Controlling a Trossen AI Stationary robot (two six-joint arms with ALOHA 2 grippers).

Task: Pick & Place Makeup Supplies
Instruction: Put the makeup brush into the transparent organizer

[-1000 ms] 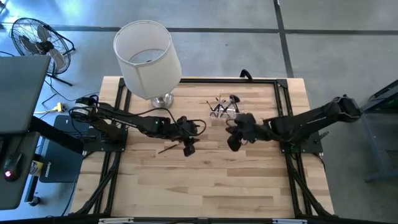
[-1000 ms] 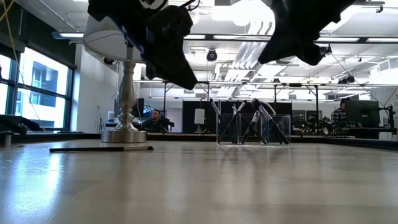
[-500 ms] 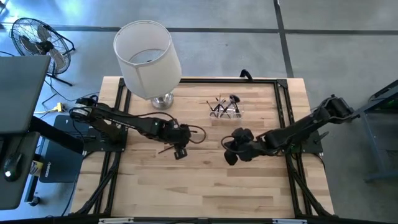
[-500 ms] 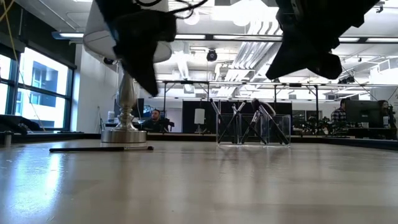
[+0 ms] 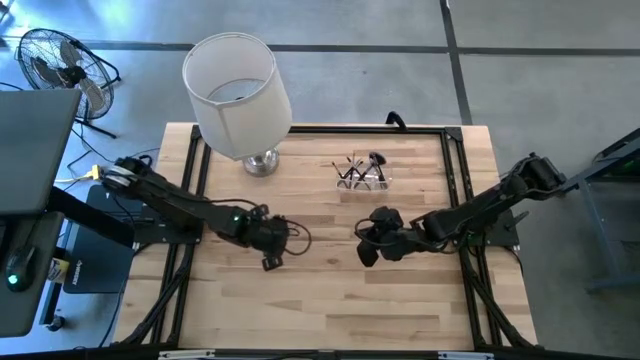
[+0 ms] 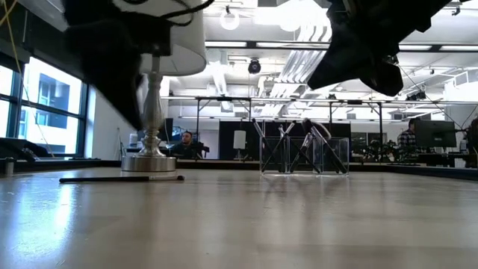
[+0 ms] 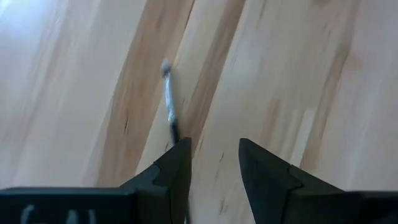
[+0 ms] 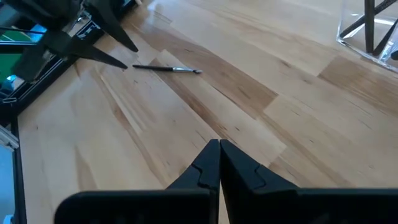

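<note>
One thin makeup brush (image 7: 169,106) with a dark handle and a silver ferrule lies flat on the wood; it also shows as brush (image 6: 119,178) and brush (image 8: 166,68). My left gripper (image 7: 214,155) is open and hangs just above its handle end; in the low view the left gripper (image 6: 112,67) is clear of the table. In the high view the left gripper (image 5: 268,245) covers the brush. Several more brushes stand tilted in a clear container (image 5: 362,172), leaning on its walls. My right gripper (image 8: 219,158) is shut, empty, raised near the table's middle (image 5: 368,245).
A lamp with a white shade (image 5: 240,85) and a silver base (image 6: 149,161) stands at the far left of the table. The clear container (image 6: 304,153) is at the far middle. Bare wood lies toward the near edge. People sit in the room beyond.
My left gripper has moved toward the table's left edge and a little down, ending over the lying brush. My right gripper has drawn back from the container toward the near edge. The brush has stayed where it was.
</note>
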